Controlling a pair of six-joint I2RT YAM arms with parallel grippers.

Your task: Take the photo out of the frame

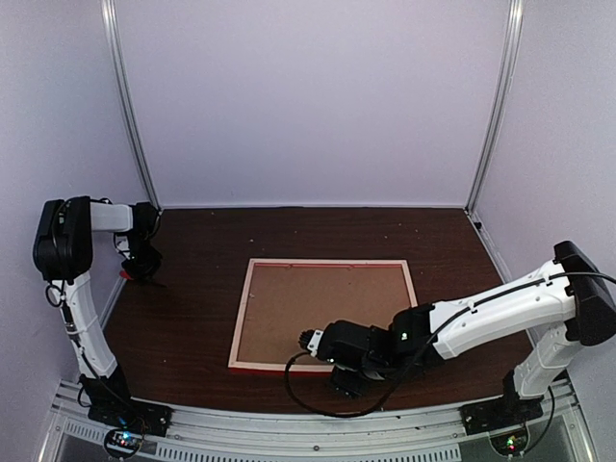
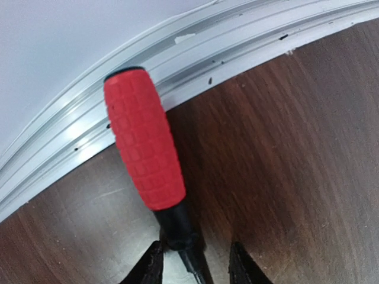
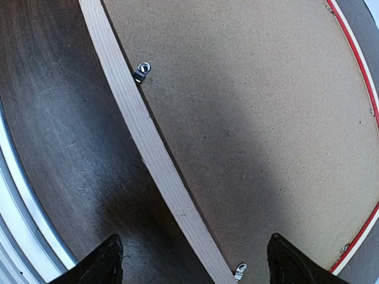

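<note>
Hovering my right gripper (image 3: 198,263) spread wide and empty over the frame's (image 3: 151,157) near rim, I wait by the clips (image 3: 142,71) that pin the board (image 3: 249,130). My left gripper (image 2: 195,266) straddles the screwdriver's (image 2: 145,145) black neck at the table's (image 1: 192,298) far-left edge, jaws part-open, not yet clamped. I judge I need it to bend those clips. The frame lies mid-table, face down, back up, longer sides seemingly running left to right. The photo is hidden beneath the board.
</note>
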